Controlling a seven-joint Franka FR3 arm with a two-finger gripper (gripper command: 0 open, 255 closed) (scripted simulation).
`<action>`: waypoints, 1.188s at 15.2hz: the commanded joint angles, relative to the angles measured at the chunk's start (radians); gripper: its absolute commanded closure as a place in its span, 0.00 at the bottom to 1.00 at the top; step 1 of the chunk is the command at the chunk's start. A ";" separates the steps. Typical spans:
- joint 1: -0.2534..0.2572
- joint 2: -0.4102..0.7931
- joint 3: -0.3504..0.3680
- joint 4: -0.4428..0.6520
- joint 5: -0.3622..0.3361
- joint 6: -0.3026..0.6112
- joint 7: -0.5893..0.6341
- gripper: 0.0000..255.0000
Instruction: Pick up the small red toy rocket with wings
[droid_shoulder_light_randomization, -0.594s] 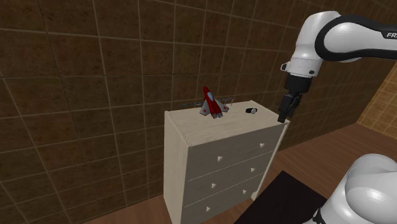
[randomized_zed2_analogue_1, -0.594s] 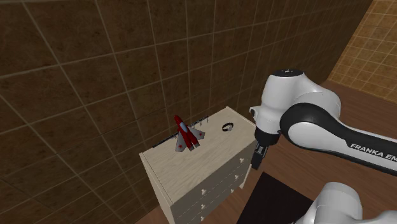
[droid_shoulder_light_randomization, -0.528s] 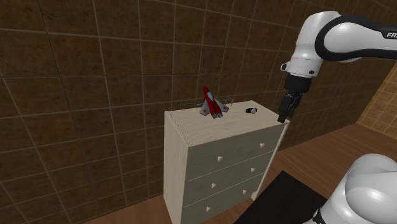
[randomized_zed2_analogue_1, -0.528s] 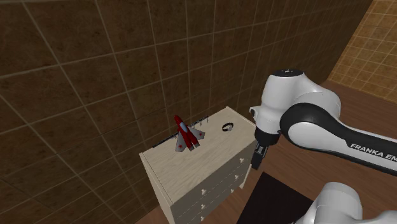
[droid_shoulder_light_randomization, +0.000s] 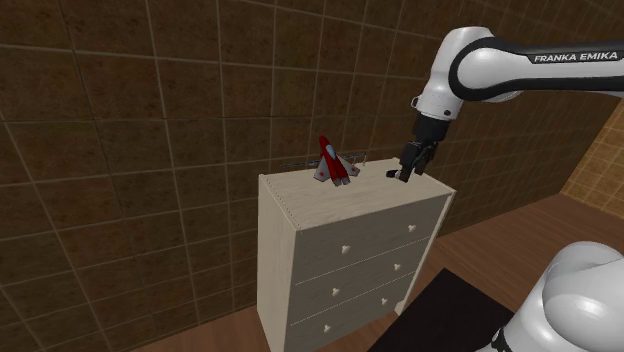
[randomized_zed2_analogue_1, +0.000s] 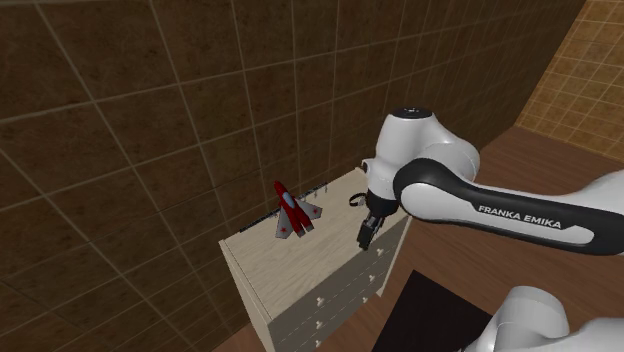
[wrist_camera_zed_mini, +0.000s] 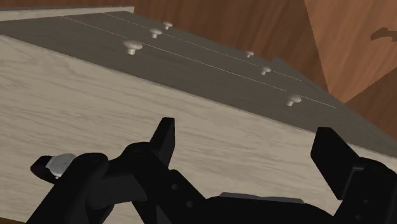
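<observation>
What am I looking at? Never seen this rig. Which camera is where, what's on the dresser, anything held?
A simulated white robot arm on a stand. The shoulder view looks from beside the stand; the second exterior view looks down from another angle; the wrist view sits on the hand, looking along its black jaws. On the pale chest of drawers are a red toy rocket and a small black object. The jaws are open over the top near the black object, apart from the rocket. Nothing is held.
</observation>
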 joint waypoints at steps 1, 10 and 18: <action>0.003 0.060 0.004 0.023 0.006 0.065 0.003 0.00; 0.012 0.342 0.011 0.217 0.021 0.271 0.004 0.00; 0.016 0.592 0.015 0.466 0.029 0.375 0.007 0.00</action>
